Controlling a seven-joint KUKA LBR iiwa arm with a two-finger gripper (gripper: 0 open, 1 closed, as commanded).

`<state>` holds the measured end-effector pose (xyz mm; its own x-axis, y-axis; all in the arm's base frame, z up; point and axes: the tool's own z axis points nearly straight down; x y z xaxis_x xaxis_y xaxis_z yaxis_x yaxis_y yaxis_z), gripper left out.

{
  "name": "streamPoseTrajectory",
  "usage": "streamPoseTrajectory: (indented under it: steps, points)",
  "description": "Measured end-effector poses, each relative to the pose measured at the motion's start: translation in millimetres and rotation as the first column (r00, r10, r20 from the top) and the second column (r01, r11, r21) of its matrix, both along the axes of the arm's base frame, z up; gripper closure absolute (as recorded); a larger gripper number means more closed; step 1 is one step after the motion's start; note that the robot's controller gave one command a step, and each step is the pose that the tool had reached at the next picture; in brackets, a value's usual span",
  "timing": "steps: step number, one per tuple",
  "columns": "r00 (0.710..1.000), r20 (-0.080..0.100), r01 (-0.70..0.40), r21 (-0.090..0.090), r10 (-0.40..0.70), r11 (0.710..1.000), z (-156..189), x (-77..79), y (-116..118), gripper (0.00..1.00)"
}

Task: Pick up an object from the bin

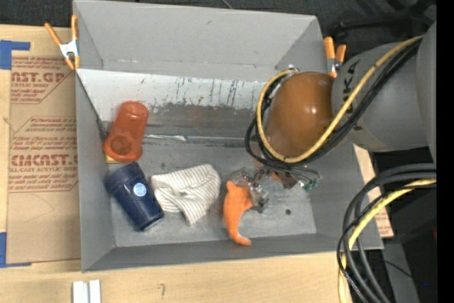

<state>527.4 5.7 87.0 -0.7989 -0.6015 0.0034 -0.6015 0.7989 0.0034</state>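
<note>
Grey metal bin (198, 46), sloped walls, flat scuffed floor, on a pale wooden bench (213, 280). Four loose things lie in a rough row across the floor's near half.

Far left: orange plastic cup (126, 130) on its side against the left wall, open mouth turned to the near-left.

Just below it: dark blue canister (135, 195), also on its side, with a round white label on top. Its upper end is near the cup; I cannot tell if they touch.

Centre-left: crumpled white cloth (188, 191) with faint stripes, touching the canister's right flank.

Centre: small orange rubbery toy (237, 211), a curved, animal-like shape with its tail end tapering toward the near wall. It lies just right of the cloth, with a narrow strip of floor between them.

The jaws are down at floor level at the toy's upper right. Their metal parts are hard against its shoulder or just beside it; contact is not clear. Whether the jaws are spread or pressed together cannot be told, since they sit in shadow under the wrist. Nothing is seen pinched between them. The toy rests on the bin floor.

Above the jaws: glossy orange-brown dome (301, 113) on the wrist, looped round with black and yellow cables (264, 125).

Right: the grey arm (397, 103) enters over the bin's right rim.
</note>
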Motion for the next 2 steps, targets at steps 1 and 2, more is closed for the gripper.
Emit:
streamPoseTrajectory:
  steps: [1, 2]
  points:
    - [1.0, -0.003, 0.001, 0.0, -0.001, 1.0, 26, -0.6, 0, 1.0]
    - [1.0, 0.002, 0.001, 0.0, -0.001, 1.0, 48, 0.5, 0, 1.0]
